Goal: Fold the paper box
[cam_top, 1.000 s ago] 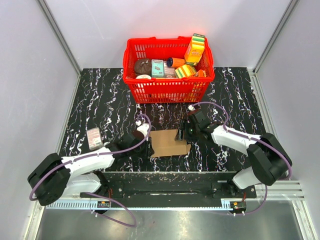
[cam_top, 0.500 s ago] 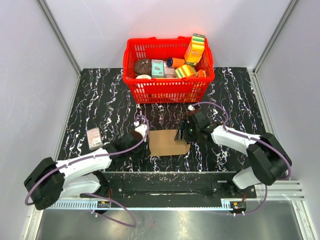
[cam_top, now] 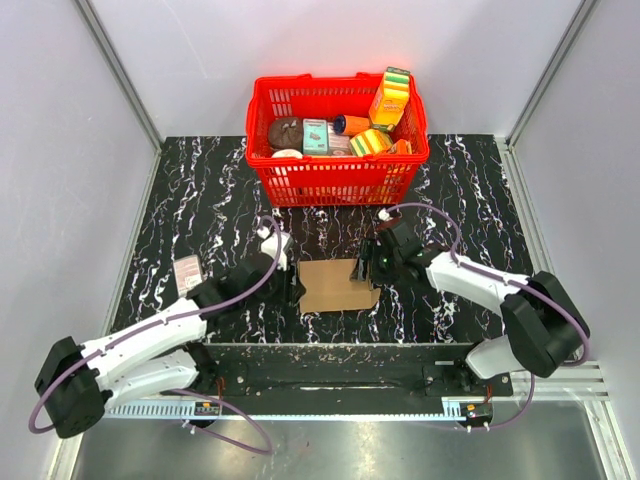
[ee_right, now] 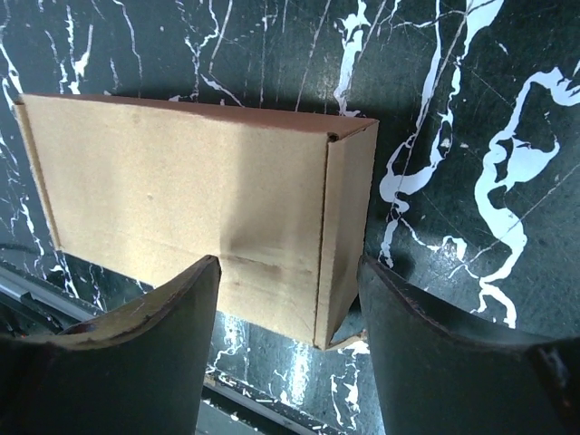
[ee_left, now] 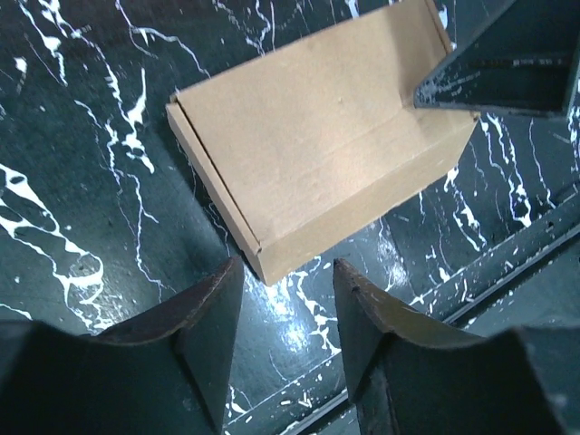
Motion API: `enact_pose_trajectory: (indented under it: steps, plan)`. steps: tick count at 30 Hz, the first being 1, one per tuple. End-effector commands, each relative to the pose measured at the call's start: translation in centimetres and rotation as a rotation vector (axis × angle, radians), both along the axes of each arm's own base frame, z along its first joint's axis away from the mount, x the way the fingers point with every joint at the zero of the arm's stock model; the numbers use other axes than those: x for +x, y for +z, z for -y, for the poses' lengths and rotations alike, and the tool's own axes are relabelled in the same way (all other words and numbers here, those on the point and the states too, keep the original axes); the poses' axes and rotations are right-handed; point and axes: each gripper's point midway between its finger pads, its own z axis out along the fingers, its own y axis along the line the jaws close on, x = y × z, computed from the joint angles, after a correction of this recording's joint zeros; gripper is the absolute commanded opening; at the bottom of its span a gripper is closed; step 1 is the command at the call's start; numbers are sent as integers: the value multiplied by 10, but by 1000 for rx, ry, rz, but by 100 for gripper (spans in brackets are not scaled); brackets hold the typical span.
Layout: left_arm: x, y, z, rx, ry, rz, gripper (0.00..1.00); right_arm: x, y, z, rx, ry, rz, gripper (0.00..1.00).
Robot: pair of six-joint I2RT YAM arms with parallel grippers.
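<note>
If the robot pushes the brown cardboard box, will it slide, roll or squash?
It would probably slide: the paper box lies flat on the glossy table and has no round sides to roll on. Its walls look thin, so it is likely light and could dent if squeezed hard.

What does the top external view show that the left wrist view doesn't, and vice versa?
Only top external: the red basket of printed packages beyond the paper box, a small package at the left of the table, both arms flanking the box. Only left wrist: the box's corner and side seam close up, the left jaws apart and empty just short of it. Both: the closed box lying flat on the black marble table, right jaws at its far end.
</note>
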Motion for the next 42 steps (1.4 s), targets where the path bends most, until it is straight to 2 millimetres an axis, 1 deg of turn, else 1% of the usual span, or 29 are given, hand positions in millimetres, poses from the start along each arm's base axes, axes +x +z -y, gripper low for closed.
enact_pose_trajectory:
  steps: [1, 2, 3, 4, 5, 6, 7, 8, 9, 10, 11, 12, 13, 14, 15, 16, 17, 18, 19, 23, 26, 31, 32, 34, 35, 39, 42]
  plan:
    - [29, 30, 8, 9, 65, 73, 50, 12, 38, -1, 28, -1, 105, 69]
    - [32, 31, 9, 15, 69, 72, 50, 11, 39, 0, 21, -2, 107, 70]
    - [38, 38, 14, 11, 72, 80, 50, 13, 43, 1, 19, -8, 120, 70]
    - [43, 31, 15, 37, 73, 64, 50, 13, 48, 3, 21, -10, 132, 70]
    - [47, 30, 18, 40, 69, 60, 50, 12, 49, 4, 15, -9, 133, 70]
    - [50, 24, 21, 60, 67, 43, 50, 13, 51, 6, 9, -15, 140, 70]
    - [57, 29, 26, 57, 66, 55, 50, 13, 55, 9, 9, -19, 149, 71]
    - [61, 30, 29, 59, 63, 54, 50, 10, 56, 11, 0, -23, 146, 71]
    - [65, 21, 32, 80, 60, 37, 50, 10, 54, 17, -15, -40, 147, 71]
    - [73, 27, 36, 78, 61, 47, 50, 9, 58, 20, -11, -57, 152, 71]
    - [76, 25, 39, 88, 56, 41, 49, 5, 56, 25, -21, -66, 138, 71]
    - [87, 13, 43, 124, 51, 18, 49, -2, 46, 44, -57, -120, 125, 71]
    - [91, 14, 46, 120, 47, 18, 48, -6, 46, 52, -60, -152, 114, 70]
    - [94, 5, 46, 139, 48, -1, 48, -10, 39, 61, -85, -179, 100, 70]
    - [98, 3, 45, 143, 52, -5, 48, -13, 41, 65, -79, -207, 95, 70]
    - [100, 2, 46, 145, 50, -9, 48, -20, 33, 74, -102, -225, 70, 69]
    - [102, -4, 47, 154, 49, -20, 47, -22, 31, 77, -107, -242, 64, 69]
    - [103, -6, 47, 158, 46, -25, 47, -25, 30, 79, -100, -260, 55, 67]
    - [104, -7, 49, 156, 41, -29, 47, -31, 23, 84, -114, -269, 33, 66]
    - [100, -20, 51, 165, 23, -62, 46, -40, 10, 87, -133, -275, -18, 61]
    - [98, -24, 52, 161, 18, -70, 46, -41, 4, 86, -141, -270, -35, 55]
    - [94, -33, 50, 163, 10, -86, 45, -35, -3, 88, -168, -278, -30, 50]
    - [93, -36, 50, 167, 7, -93, 45, -34, -3, 86, -163, -274, -26, 46]
    - [91, -39, 50, 164, 4, -101, 45, -29, -5, 84, -162, -269, -21, 43]
    - [90, -40, 51, 163, 1, -102, 45, -29, -6, 83, -163, -267, -26, 40]
    - [86, -46, 49, 162, 0, -116, 44, -28, -12, 79, -171, -252, -46, 36]
    - [82, -52, 47, 159, -2, -130, 44, -29, -12, 71, -126, -228, -47, 36]
